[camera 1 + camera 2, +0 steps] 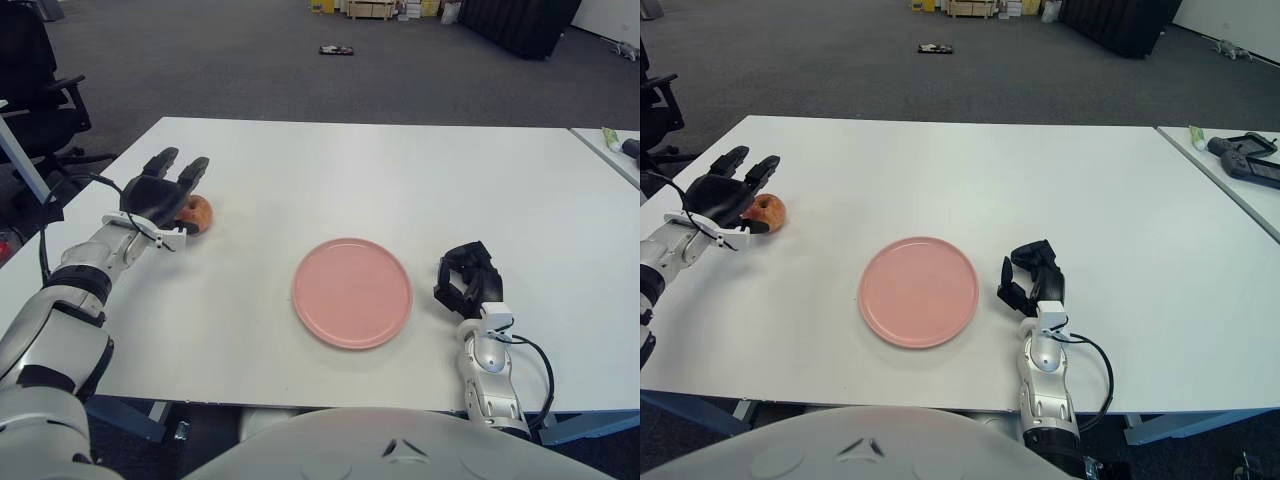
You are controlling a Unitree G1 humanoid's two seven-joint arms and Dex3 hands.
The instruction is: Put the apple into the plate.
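A: Which step now?

B: Reaching for the apple (196, 213), by judgement; not grasped yet; nothing lifted, nothing in the plate (352, 292).

A: Where exactly?

B: On the table (400, 180), at the left side; well apart from the plate, which lies in the middle near the front edge.

A: And the left hand (160, 197)?

B: Just beside the apple, on its left and a little over it; fingers (193, 170) stretched out and spread, pointing away from the robot; holding nothing; perhaps touching the apple with the palm side, but not possible to tell for sure.

A: Right hand (468, 282)?

B: Idle, just to the right of the plate; fingers curled in, empty.

A: Next move?

B: Probably to bring the palm fully around the apple and close the fingers on it; then lift, carry to the right toward the plate, lower and let go.

A: Any risk?

B: Round fruit, so likely to roll away if pushed from one side only; better to close from both sides together; also to release low over the plate, not from high.
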